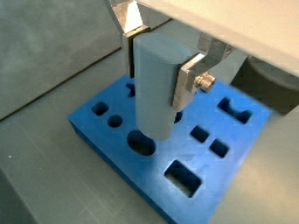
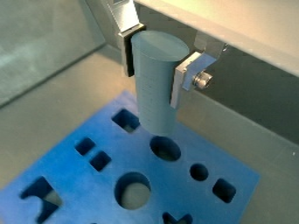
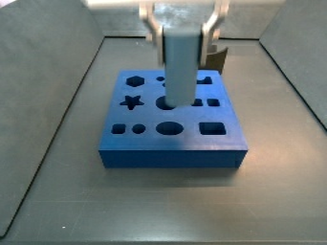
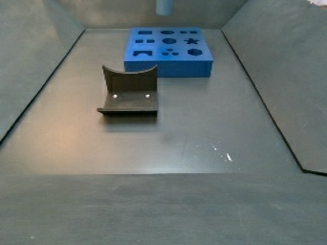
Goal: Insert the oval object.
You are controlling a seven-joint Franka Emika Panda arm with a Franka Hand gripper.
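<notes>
1. Wrist views are both showing the claw point(image 1: 162, 63) clamped on the oval object point(image 1: 158, 87), one silver finger point(image 1: 191, 77) pressing each of its opposite sides.
2. The oval object is standing with its long axis vertical, its flat top up between the fingers and its lower end pointing down at the blue block point(image 1: 122, 140).
3. In a wrist view the peg's lower end is hanging in the air near an oval hole point(image 2: 165, 149) in the block; it is not entering.
4. In a side view the oval object point(image 3: 181, 65) is hanging upright over the middle of the blue block point(image 3: 173, 153), its lower end overlapping the block's top face near a round hole point(image 3: 169, 127).
5. The block is lying flat on the grey counter point(image 3: 64, 144), with bare counter open all around it, and grey walls are rising at the counter's edges.
6. In a side view the blue block point(image 4: 173, 53) is sitting near the far wall, while the fixture point(image 4: 129, 92) is standing nearer the camera, apart from the block.
7. A wide stretch of counter point(image 4: 166, 172) is lying open in front of the fixture.
</notes>
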